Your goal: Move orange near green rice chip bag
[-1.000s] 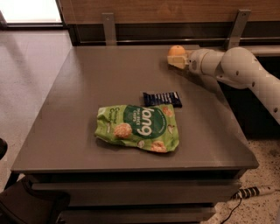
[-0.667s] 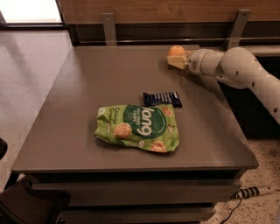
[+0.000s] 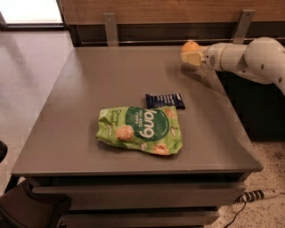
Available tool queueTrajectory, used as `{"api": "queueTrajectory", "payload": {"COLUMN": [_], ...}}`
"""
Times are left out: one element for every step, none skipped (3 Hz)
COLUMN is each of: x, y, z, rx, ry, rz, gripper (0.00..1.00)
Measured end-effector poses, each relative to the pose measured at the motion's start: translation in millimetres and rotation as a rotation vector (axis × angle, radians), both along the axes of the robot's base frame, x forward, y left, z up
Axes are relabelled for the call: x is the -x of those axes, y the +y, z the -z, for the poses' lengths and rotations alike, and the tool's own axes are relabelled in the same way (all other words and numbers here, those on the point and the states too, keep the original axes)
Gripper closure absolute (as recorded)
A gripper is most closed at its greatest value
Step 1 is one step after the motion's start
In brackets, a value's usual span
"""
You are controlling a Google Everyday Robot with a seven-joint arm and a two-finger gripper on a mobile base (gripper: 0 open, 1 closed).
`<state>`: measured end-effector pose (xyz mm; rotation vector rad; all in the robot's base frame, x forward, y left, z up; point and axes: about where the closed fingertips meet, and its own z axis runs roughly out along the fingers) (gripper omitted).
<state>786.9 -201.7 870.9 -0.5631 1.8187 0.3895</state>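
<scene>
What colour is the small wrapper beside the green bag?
Wrapper is dark blue, camera view; gripper by orange, back right.

Seeming to be an office or lab break area. Showing a plain grey table point(image 3: 111, 80) standing on a pale speckled floor point(image 3: 26, 89), backing onto a wood-panelled wall point(image 3: 169, 11) with metal brackets point(image 3: 110, 26). Showing a power strip point(image 3: 258, 195) lying on the floor at right. Hosting a white robot arm point(image 3: 249, 58), gripper point(image 3: 191, 57) hanging over the table's far right corner, clasping the orange point(image 3: 190, 45).
</scene>
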Motion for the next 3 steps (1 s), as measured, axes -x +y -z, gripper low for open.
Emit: {"api": "queueTrajectory", "payload": {"x": [35.9,74.9,123.9], "y": [-20.5,-36.5,-43.5], "z": [-12.9,-23.8,-20.4], "rx": [0.023,0.033,0.023], "ry": [0.018,0.014,0.004], "rz": [-0.025,-0.043,-0.059], "gripper": [1.0,1.0,1.0]}}
